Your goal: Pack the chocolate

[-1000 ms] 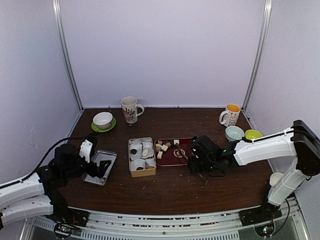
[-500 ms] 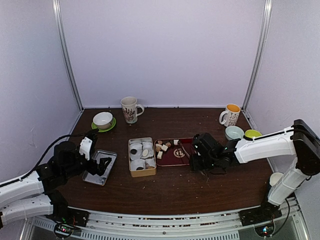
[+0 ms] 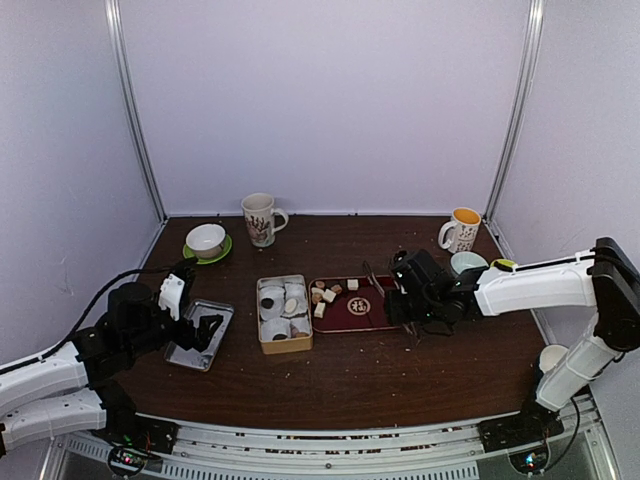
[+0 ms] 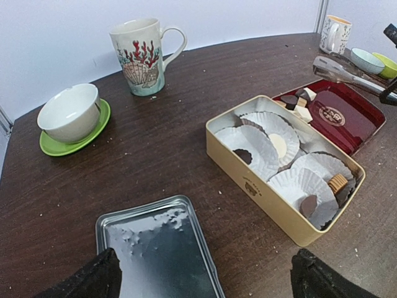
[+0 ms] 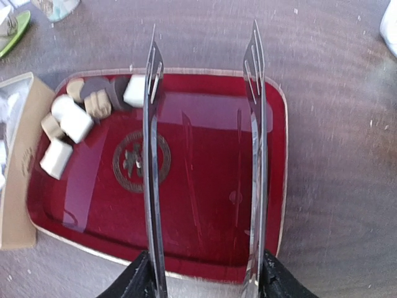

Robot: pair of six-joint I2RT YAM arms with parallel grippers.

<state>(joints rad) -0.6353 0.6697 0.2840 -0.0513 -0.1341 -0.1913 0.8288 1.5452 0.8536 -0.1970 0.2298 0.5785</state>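
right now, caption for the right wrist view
Open tongs hover over the red tray, chocolates clustered at its left end.

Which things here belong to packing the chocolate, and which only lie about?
For the job: small white, tan and brown chocolate pieces; red rectangular tray; beige tin box of white paper cups; long metal tongs.
Lying about: coral-patterned mug; white bowl on green saucer; orange-lined mug.

Bare tray (image 5: 205, 186) between tongs (image 5: 151, 186); chocolate (image 5: 73, 119) at left

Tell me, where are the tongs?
In the right wrist view, the tongs reach over the red tray, held in the right fingers, chocolates by their left tip.
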